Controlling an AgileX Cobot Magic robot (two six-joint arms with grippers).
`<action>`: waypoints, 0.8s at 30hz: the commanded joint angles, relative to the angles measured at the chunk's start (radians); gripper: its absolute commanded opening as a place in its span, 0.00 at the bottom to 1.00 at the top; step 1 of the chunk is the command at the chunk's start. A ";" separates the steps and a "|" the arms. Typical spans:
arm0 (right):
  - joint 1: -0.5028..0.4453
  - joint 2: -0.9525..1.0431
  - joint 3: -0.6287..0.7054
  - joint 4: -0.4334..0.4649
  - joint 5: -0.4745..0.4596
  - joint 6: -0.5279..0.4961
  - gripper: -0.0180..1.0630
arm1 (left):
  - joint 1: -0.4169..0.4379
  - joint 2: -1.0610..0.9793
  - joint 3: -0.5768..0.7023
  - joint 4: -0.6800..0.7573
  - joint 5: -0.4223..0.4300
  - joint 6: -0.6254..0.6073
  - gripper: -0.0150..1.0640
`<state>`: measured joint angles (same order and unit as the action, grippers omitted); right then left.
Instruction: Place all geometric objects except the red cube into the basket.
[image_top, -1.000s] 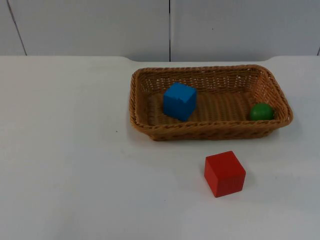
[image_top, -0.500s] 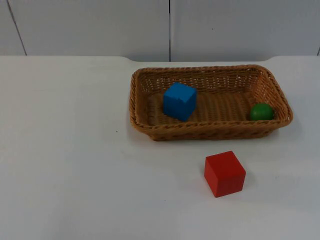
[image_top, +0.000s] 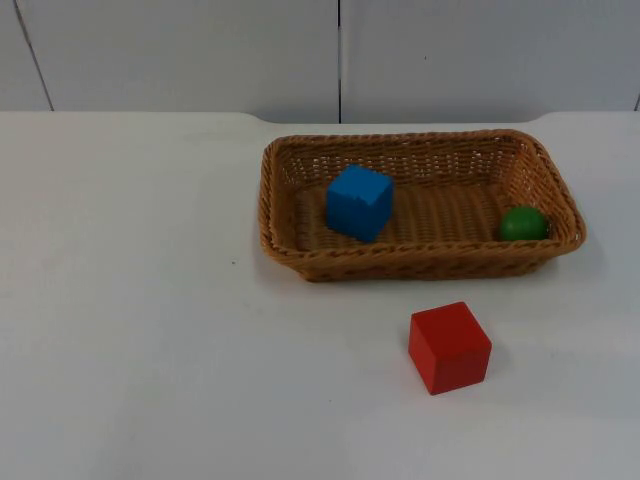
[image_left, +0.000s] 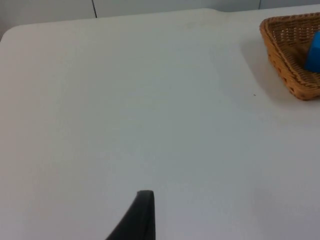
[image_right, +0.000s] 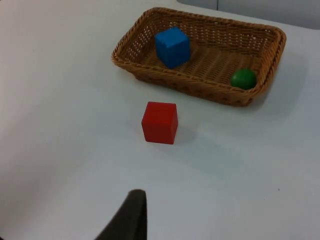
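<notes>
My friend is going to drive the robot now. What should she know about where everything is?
Left gripper: held above bare table, well away from the basket; this arm waits.
Right gripper: held above the table on the near side of the red cube, with the basket beyond the cube.
Blue cube lies inside the basket, towards one end. Green ball lies inside at the other end, against the wall.
Red cube stands on the table outside the basket, apart from it.
Done: both things that belong in the basket are in.
Left: nothing to move, judging by this; leave the red cube where it is.
</notes>
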<state>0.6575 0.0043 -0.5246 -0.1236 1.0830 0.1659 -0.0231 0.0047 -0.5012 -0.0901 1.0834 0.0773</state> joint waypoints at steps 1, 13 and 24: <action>0.004 -0.004 0.007 -0.006 0.002 -0.005 0.99 | 0.004 -0.005 0.007 0.005 -0.008 -0.004 0.99; 0.004 -0.004 0.008 0.054 -0.002 -0.137 0.99 | 0.004 -0.005 0.007 0.005 -0.008 -0.004 0.99; 0.002 -0.004 0.008 0.054 -0.002 -0.137 0.99 | 0.004 -0.005 0.007 0.005 -0.008 -0.004 0.99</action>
<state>0.6575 0.0043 -0.5176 -0.0727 1.0830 0.0377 -0.0231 0.0047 -0.5012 -0.0901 1.0834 0.0773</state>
